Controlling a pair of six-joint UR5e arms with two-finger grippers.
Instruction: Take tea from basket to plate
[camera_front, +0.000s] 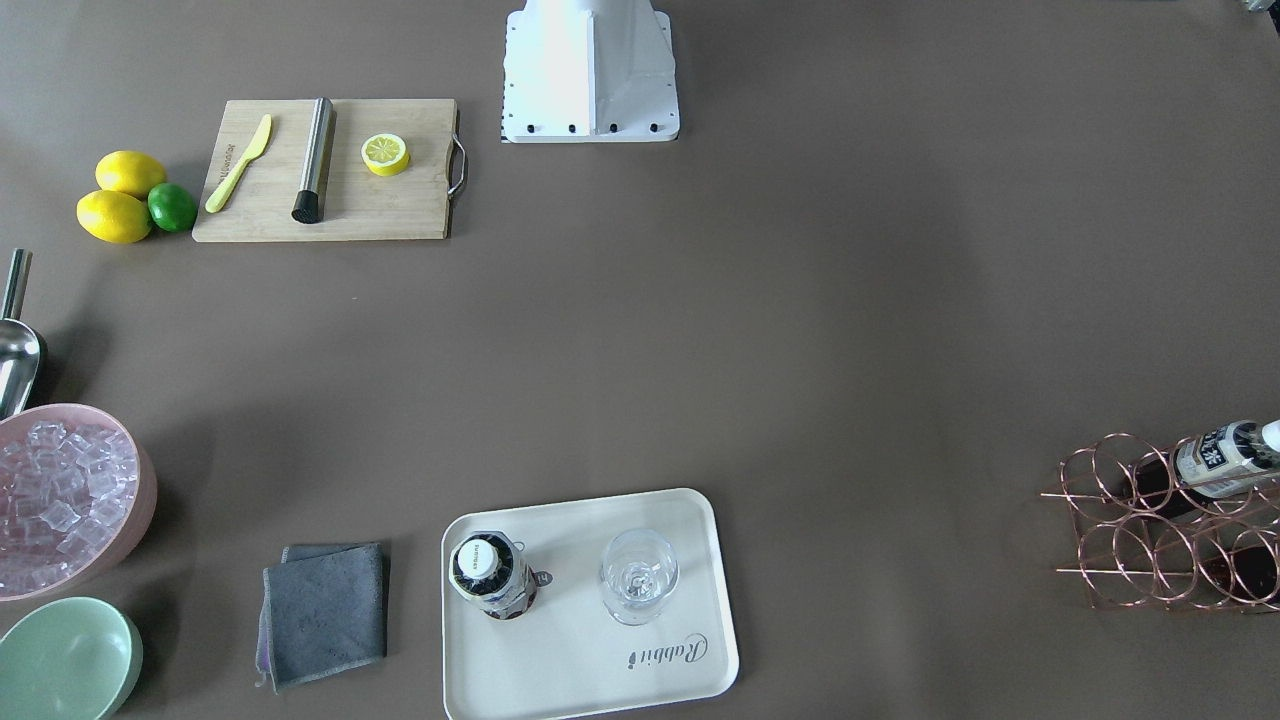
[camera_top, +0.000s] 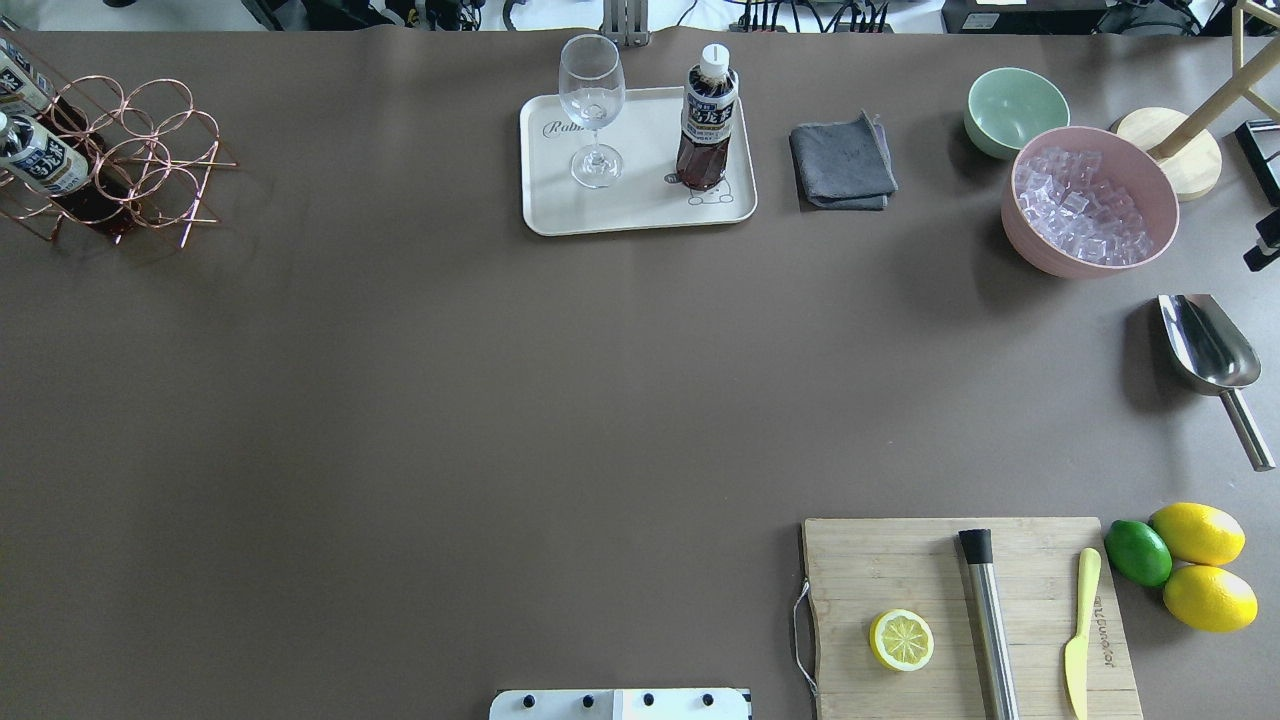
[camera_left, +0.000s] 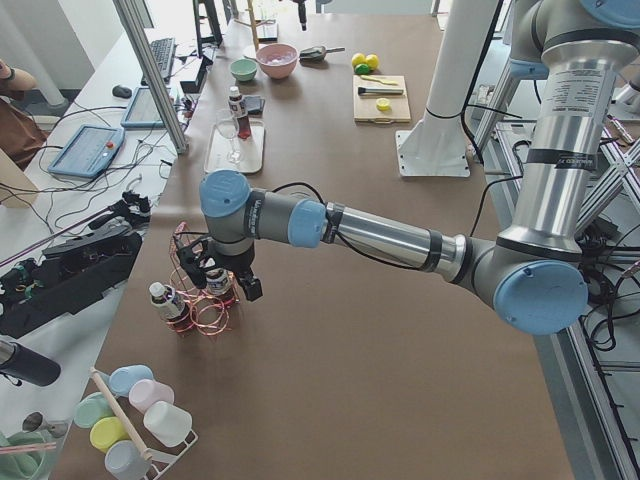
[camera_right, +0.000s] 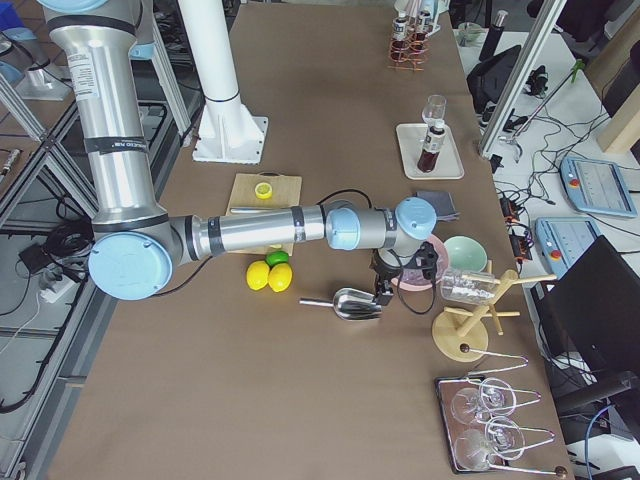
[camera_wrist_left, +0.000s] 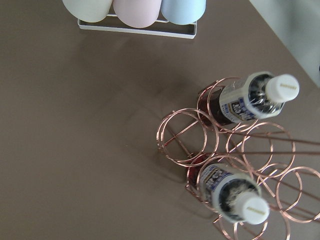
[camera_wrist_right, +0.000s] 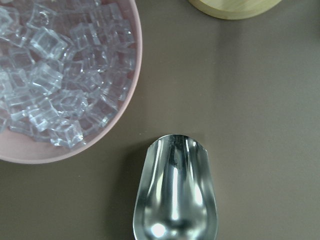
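Observation:
One tea bottle (camera_top: 706, 120) stands upright on the cream plate (camera_top: 640, 212), beside a wine glass (camera_top: 592, 100). It also shows in the front view (camera_front: 490, 575). Two more tea bottles (camera_wrist_left: 250, 97) (camera_wrist_left: 232, 192) lean in the copper wire basket (camera_wrist_left: 190, 135) at the table's far left (camera_top: 150, 150). My left gripper (camera_left: 225, 285) hovers just over the basket; only the left side view shows it, and it is open. My right gripper (camera_right: 385, 290) hangs over the steel scoop (camera_wrist_right: 175, 195); it is open too.
A pink bowl of ice (camera_top: 1088, 200), a mint-green bowl (camera_top: 1015, 108) and a grey cloth (camera_top: 842, 162) sit right of the plate. A cutting board (camera_top: 960, 610) with half a lemon, a muddler and a knife lies near me, beside lemons and a lime (camera_top: 1138, 552).

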